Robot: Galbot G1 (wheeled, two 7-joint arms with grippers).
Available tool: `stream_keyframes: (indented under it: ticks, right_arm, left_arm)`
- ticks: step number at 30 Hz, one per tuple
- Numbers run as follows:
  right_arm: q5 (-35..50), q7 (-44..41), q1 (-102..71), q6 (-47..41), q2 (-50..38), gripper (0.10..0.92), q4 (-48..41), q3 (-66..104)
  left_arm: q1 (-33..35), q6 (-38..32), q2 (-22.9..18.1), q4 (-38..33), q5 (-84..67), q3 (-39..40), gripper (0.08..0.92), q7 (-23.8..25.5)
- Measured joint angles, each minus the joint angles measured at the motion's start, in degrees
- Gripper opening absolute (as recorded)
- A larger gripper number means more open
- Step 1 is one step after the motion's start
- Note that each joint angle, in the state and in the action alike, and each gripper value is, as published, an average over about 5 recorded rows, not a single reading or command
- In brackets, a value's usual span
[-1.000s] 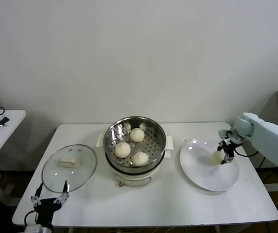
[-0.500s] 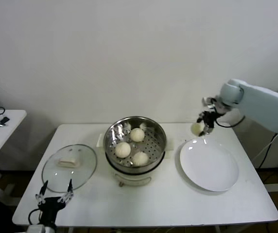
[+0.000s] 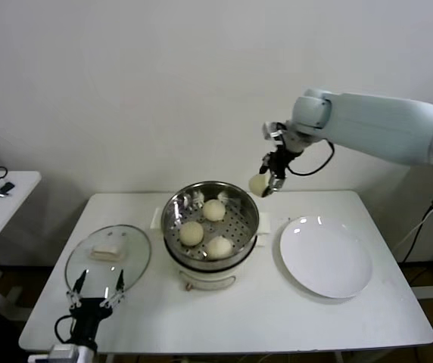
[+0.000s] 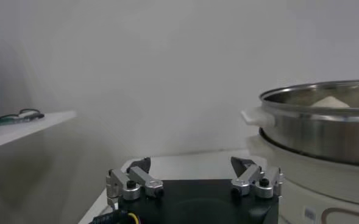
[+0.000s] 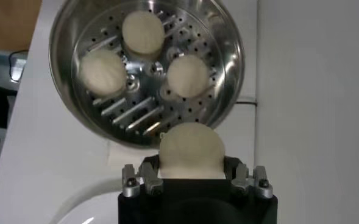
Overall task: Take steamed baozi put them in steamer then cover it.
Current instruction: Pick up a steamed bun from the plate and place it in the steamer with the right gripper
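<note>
Right gripper (image 3: 271, 181) up in the air beside the steamer's (image 3: 210, 219) far right rim, clamped on the fourth baozi (image 3: 259, 184), bun pinched between the fingers and bulging past them in the right wrist view. Three more baozi (image 3: 205, 228) already down on the perforated floor, one gap free on the far-right side. Looks soft and light, that dough: likely to dent under a hard squeeze and to stick a little on release, so best held by the flanks at the widest part, gently. White plate (image 3: 326, 257) bare on the counter (image 3: 277, 310) to the right. Cover (image 3: 108, 259) flat on the counter left of the steamer, glass, probably heavier and breakable, slick at the rim; bar handle (image 3: 107, 253) on top the obvious place to grab. Left gripper (image 3: 95, 296) raised over the counter's front edge just short of the cover, spread wide, holding nothing.
</note>
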Motion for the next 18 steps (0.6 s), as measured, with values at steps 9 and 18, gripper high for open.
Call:
stream_keyframes:
  ticks: [9,18]
  right_arm:
    - [4.66,2.77,-0.27,-1.63,5.97,0.669,0.42,-3.92]
    - [6.10,4.35,-3.16,-2.20,9.52,0.664,-0.59,-5.56]
  left_arm:
    - [0.05,-0.25,0.14,0.54,0.14,-0.09,0.823,0.11]
    - [-0.33,-0.37,0.51,1.44,0.04,-0.15,0.823,0.08]
